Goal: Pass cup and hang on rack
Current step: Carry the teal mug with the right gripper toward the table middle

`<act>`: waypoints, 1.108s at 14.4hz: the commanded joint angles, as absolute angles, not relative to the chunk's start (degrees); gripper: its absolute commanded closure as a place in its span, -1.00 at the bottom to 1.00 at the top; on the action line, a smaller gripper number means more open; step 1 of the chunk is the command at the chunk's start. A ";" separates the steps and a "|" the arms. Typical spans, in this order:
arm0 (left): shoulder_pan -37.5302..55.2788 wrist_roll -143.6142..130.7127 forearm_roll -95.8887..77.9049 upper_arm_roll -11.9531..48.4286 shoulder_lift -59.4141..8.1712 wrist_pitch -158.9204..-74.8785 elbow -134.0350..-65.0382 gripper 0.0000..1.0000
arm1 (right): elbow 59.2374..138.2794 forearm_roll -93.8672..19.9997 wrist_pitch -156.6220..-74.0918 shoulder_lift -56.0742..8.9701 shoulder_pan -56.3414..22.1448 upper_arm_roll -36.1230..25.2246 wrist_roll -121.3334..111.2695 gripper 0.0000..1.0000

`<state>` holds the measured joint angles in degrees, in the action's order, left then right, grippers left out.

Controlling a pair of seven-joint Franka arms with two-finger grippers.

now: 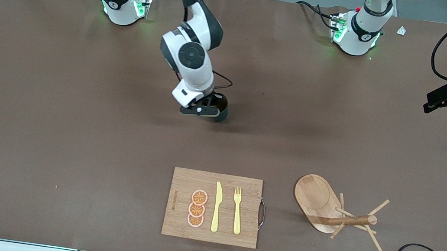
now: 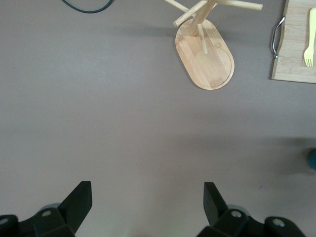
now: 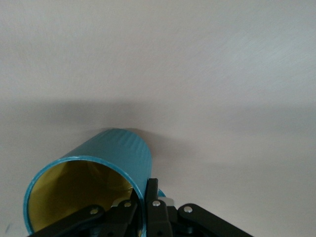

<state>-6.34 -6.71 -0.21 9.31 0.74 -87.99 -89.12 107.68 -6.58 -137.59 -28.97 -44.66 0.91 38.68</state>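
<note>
Over the middle of the brown table (image 1: 53, 119), the right gripper (image 1: 208, 109) was clamped on the rim of the teal cup (image 1: 220, 112), one finger inside the yellow interior and one outside the wall; whether the cup touched the surface could not be told. At the table's edge nearest the front camera lay a bamboo cutting board (image 1: 185, 177) bearing three orange slices (image 1: 197, 208), a yellow knife (image 1: 216, 207) and a yellow fork (image 1: 237, 210). The wooden rack (image 1: 317, 202) stood beside the board, toward the left arm's end. Wide bare surface separated cup from rack. The left gripper (image 2: 148, 202) hung open over that end's bare table.
</note>
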 commanded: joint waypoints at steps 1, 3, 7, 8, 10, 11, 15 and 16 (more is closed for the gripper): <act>-6.07 -6.77 0.44 9.67 -0.26 -88.50 -88.42 -1.00 | 104.51 -7.73 -138.61 -32.51 -47.19 0.09 44.37 1.00; -5.54 -6.85 0.44 10.19 -1.13 -89.64 -88.33 -1.00 | 102.58 -7.73 -138.43 -33.92 -47.90 0.09 46.40 1.00; -2.29 -7.56 0.44 12.30 -1.32 -89.82 -88.24 -1.00 | 100.90 -7.74 -138.43 -35.33 -48.95 0.09 48.86 1.00; -1.68 -7.91 0.44 12.91 -1.49 -89.82 -88.24 -1.00 | 100.81 -7.73 -138.43 -35.42 -49.13 0.09 49.04 1.00; -1.49 -8.09 0.53 14.49 -2.28 -90.35 -88.24 -1.00 | 100.55 -7.82 -138.34 -35.42 -49.31 0.17 49.13 0.99; -1.49 -8.09 0.53 14.94 -3.24 -90.96 -88.24 -1.00 | 100.46 -7.82 -138.34 -35.42 -49.57 0.09 49.13 0.99; -1.49 -8.17 0.44 16.96 -5.18 -92.55 -88.42 -1.00 | 99.23 -7.74 -136.07 -35.42 -49.13 0.09 48.95 -0.83; -1.49 -8.35 0.35 17.66 -5.97 -92.55 -88.33 -1.00 | 98.36 -7.56 -134.84 -35.42 -49.04 0.00 48.69 -1.00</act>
